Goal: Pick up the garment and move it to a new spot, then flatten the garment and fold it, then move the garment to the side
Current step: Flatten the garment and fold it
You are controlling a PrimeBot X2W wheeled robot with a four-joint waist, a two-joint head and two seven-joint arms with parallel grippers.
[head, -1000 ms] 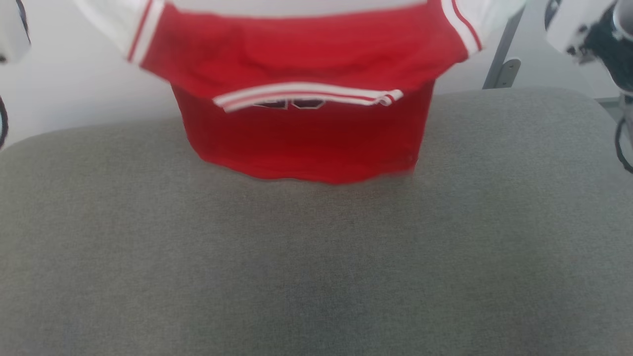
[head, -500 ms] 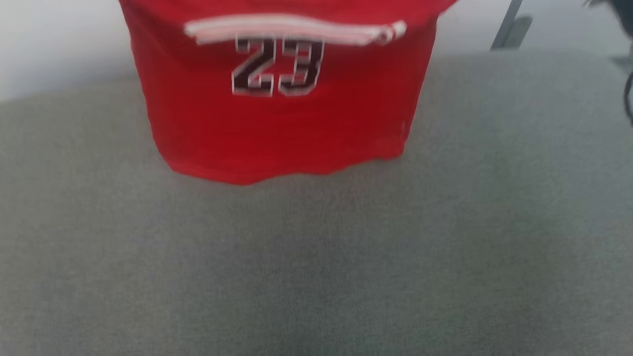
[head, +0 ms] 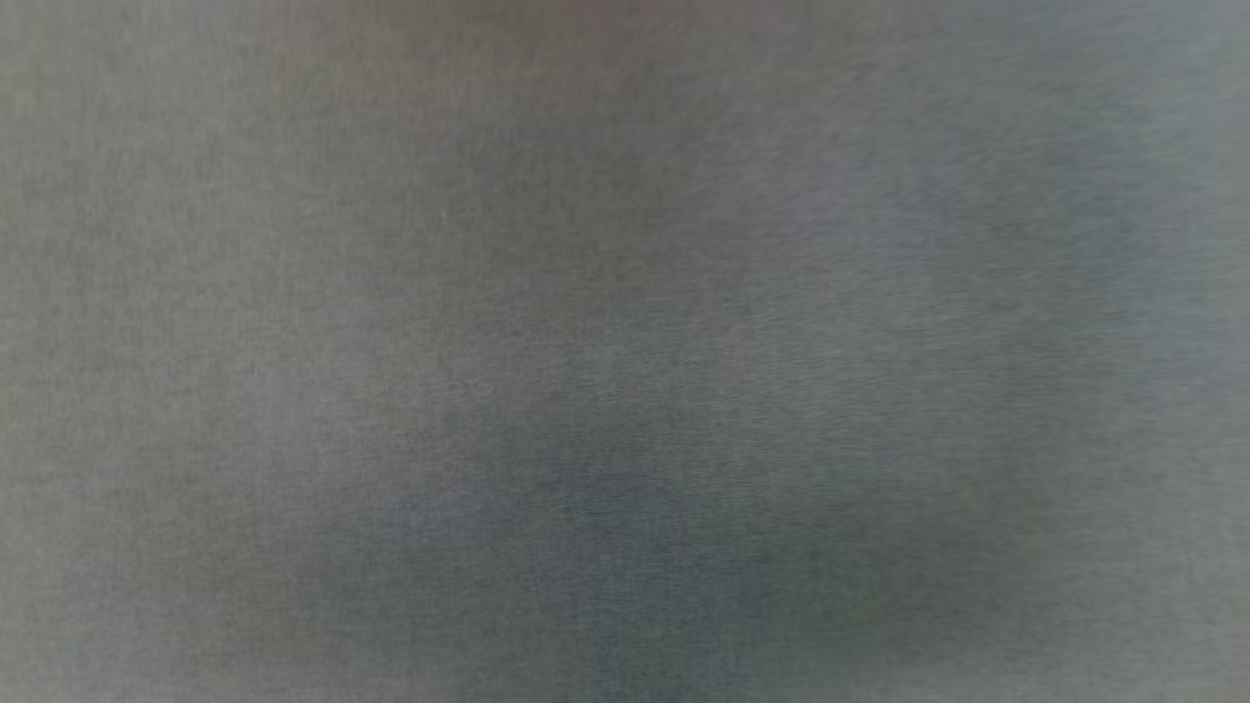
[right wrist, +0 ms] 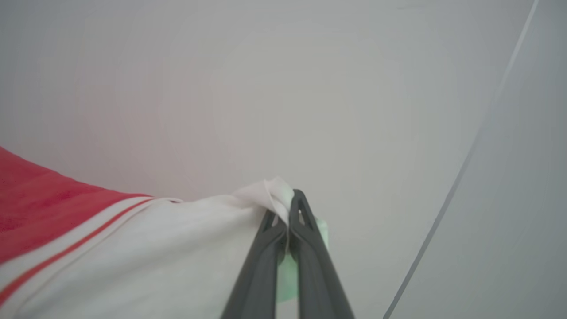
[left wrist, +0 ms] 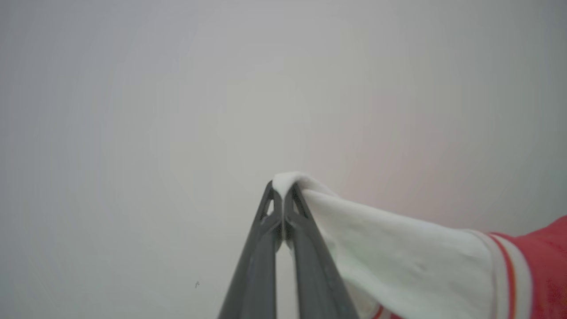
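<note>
In the left wrist view my left gripper is shut on the tip of a white sleeve of the garment, which stretches away to the right toward striped trim and red cloth. My right gripper is likewise shut on the other white sleeve of the garment, whose striped trim and red body run off to the left. The cloth hangs taut between both grips in front of a pale wall. The head view has the grey fabric surface, blurred and close up.
A pale wall stands behind both grippers. In the right wrist view a thin dark line runs diagonally down the wall at the right.
The head view has swung downward: the red shirt slid up and out of its top edge, leaving grey fabric. The arms at its upper corners have gone out of it too.
</note>
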